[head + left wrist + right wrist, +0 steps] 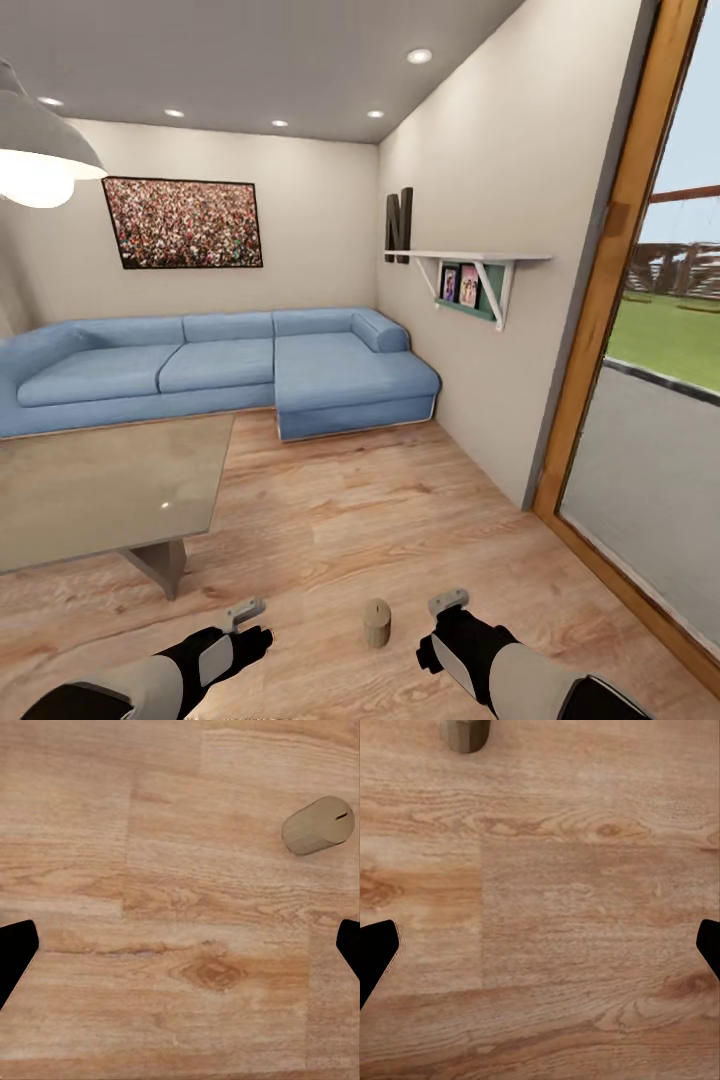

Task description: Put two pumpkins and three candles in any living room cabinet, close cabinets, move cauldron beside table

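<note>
Living room, wood floor | candle upright on floor, between left claw and right claw, well apart from grey table | both claws wide, empty | candle likely light, stiff, smooth; grip round sides mid-height, avoid wick.

A cream-beige candle stands on the warm wood-grain floor (dark wick on top); the sofa is pale blue.

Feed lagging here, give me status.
Both grippers, left and right, open, empty. One candle upright on floor between them. Nothing blocking it.
</note>
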Motion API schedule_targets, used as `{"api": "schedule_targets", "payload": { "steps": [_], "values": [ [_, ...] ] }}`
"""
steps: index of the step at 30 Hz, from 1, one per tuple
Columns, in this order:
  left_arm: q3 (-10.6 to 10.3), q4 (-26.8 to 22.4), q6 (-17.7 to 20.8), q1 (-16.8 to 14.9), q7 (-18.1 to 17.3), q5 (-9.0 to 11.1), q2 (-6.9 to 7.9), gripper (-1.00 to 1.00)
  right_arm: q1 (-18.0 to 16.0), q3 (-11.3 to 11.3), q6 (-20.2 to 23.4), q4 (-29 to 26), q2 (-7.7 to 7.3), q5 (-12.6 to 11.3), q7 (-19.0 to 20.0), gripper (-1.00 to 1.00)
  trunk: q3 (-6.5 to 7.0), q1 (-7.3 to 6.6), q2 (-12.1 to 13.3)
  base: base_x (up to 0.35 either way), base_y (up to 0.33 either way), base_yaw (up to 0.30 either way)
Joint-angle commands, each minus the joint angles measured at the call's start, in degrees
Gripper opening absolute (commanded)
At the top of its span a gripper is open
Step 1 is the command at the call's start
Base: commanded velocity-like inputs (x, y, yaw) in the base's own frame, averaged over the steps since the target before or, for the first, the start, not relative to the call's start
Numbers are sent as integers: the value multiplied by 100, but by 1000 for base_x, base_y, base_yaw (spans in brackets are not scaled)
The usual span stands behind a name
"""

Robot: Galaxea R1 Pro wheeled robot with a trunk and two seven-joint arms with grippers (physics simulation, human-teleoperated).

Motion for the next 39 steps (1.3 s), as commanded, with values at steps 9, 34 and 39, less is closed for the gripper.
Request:
{"api": "schedule_targets", "payload": {
  "steps": [9, 34, 39],
  "values": [
    [-48, 8, 13, -7, 12, 52, -4, 100, -2, 49, 30, -12, -3, -61, -34, 100, 23, -1, -3, 34, 0, 263],
    [-48, 8, 8, -7, 12, 50, -10, 100, -2, 47, 30, -13, -9, -61, -34, 100, 66, -1, -3, 289, -105, 262],
    [-48, 8, 2, -7, 12, 47, -23, 100, -2, 46, 30, -12, -5, -61, -34, 100, 66, -1, -3, 112, -76, 61]
  ]
}}
